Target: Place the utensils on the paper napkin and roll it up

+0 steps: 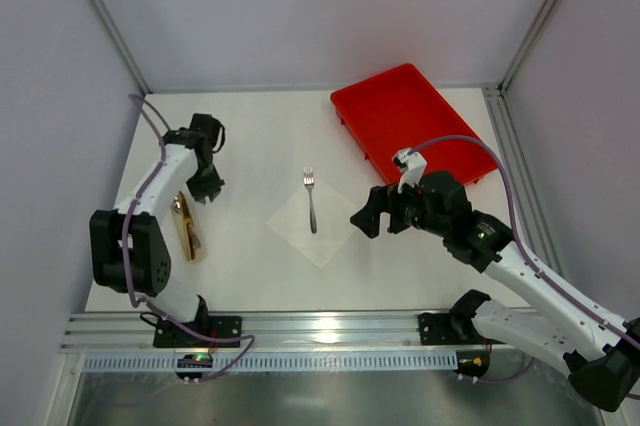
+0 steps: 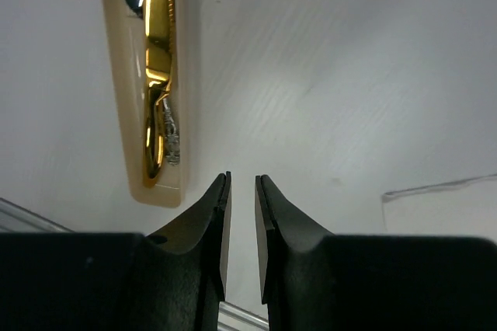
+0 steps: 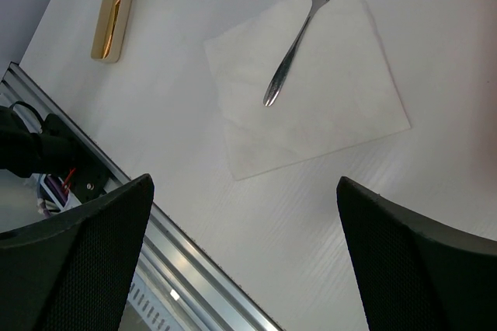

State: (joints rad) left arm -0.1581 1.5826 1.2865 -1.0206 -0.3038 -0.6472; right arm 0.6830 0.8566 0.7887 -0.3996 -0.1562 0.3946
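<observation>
On the surface (image 1: 250, 271), having one fork (image 1: 311, 201) on the napkin (image 1: 322, 238), hovering narrow left claw (image 2: 242, 179) by gold utensils (image 2: 158, 59), holding right claw (image 3: 245, 182) wide.

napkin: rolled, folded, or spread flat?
Spread flat. The paper napkin lies open on the table as a single sheet, with no fold or roll visible. One fork rests on it.

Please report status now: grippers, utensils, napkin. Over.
Left gripper barely open, empty, beside golden cutlery. Right gripper wide open, empty. Fork lies on napkin. Nothing in the way.
</observation>
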